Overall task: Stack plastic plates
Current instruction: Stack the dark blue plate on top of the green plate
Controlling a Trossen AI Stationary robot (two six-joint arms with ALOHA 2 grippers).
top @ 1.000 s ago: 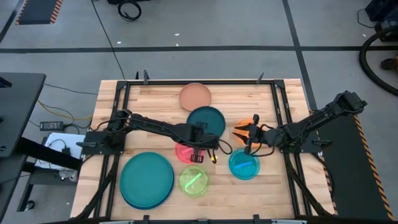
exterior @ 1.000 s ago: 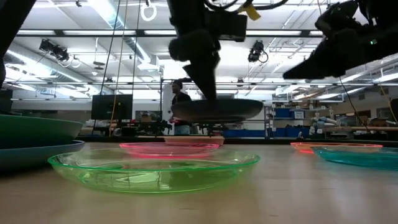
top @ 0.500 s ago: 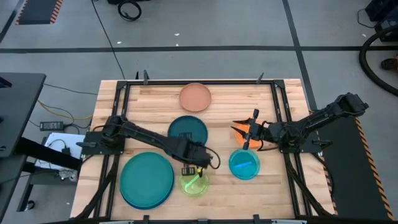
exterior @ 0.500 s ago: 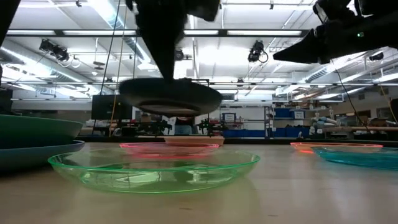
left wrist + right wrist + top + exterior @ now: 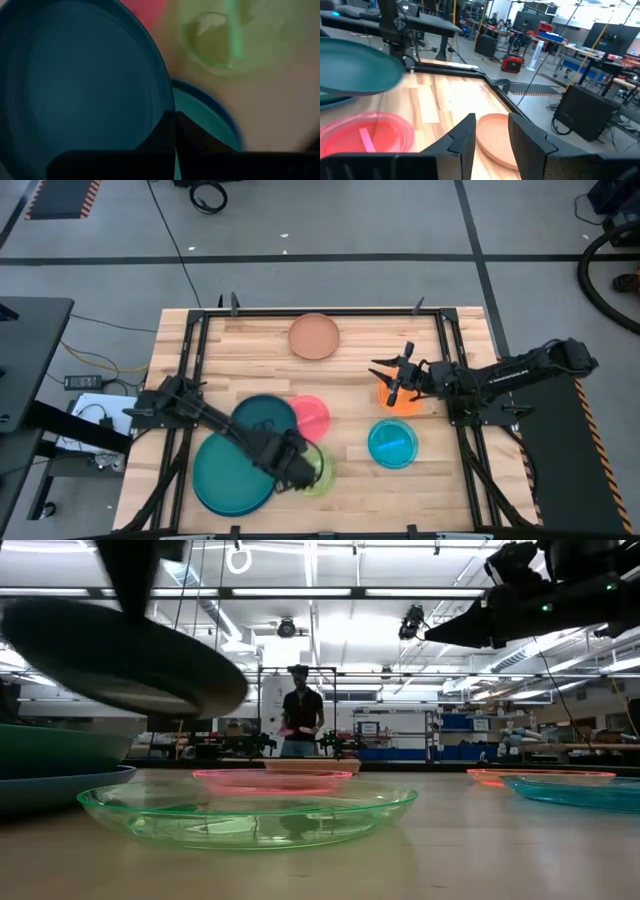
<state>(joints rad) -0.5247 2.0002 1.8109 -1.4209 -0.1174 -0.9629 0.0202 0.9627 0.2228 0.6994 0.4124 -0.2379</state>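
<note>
Dark teal plate [image 5: 262,420] hangs off the bench [image 5: 350,340] in the left gripper [image 5: 290,465], whose fingers pinch its rim at the side nearest the green plate [image 5: 318,472]; in the low view the plate [image 5: 120,655] is tilted and clear of everything under it; the big teal plate [image 5: 232,472] lies partly beneath it, on a blue one whose rim [image 5: 200,95] shows in the left wrist view; the step in hand looks like setting the dark teal plate onto that pair; to do it well, centre it over the teal plate, level the tilt, lower until it seats inside the rim, then part the fingers, keeping the gripper off the green plate just beside it; pink plate [image 5: 310,416], cyan plate [image 5: 392,443] and salmon plate [image 5: 314,336] lie single on the bench; the right gripper [image 5: 392,382] hovers over the orange plate [image 5: 402,400], fingers [image 5: 465,137] spread and holding nothing; a person [image 5: 301,718] stands far behind
</note>
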